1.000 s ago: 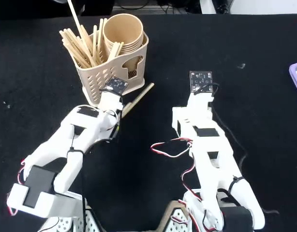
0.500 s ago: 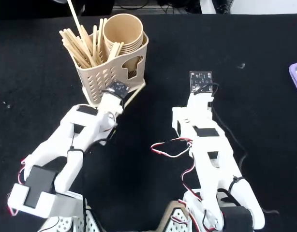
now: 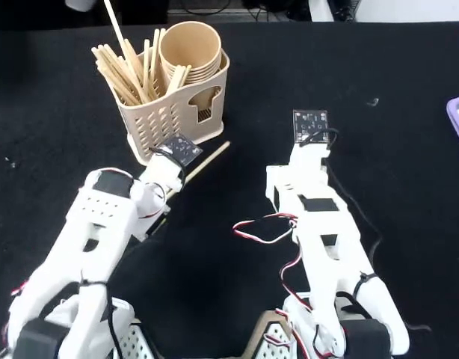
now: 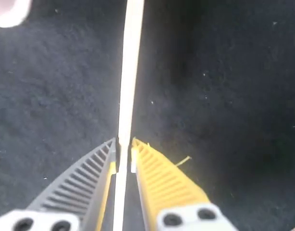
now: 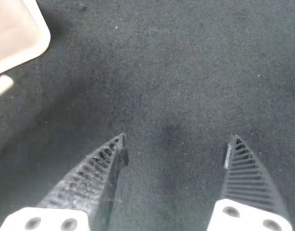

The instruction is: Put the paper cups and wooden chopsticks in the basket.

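High view: left arm (image 3: 102,217) has pulled back and lifted compared with a second ago. The loose chopstick (image 3: 207,155) went with it: half a second back it was tucked against the basket (image 3: 170,120), now it lies angled just in front of the basket, far tip near the front corner, near end hidden under the wrist. Reads as a pick in progress, so the last stick is off the table but not in yet. Paper cups (image 3: 191,46) are nested in the basket's right compartment and a bundle of wooden chopsticks (image 3: 128,71) stands in the left one, unchanged. The basket is beige plastic, perforated wall, with a cut-out handle hole. Right arm (image 3: 319,209) is parked to the right of the basket and hasn't moved. The table (image 3: 379,67) is covered in black felt-like cloth. Left wrist view: left gripper (image 4: 124,144) is clamped on the loose chopstick, which is a pale, flat, straight wooden strip pinched between one grey and one yellow ribbed jaw. Right wrist view: right gripper (image 5: 177,139) is spread wide and holds nothing, with the basket's rounded corner just ahead.
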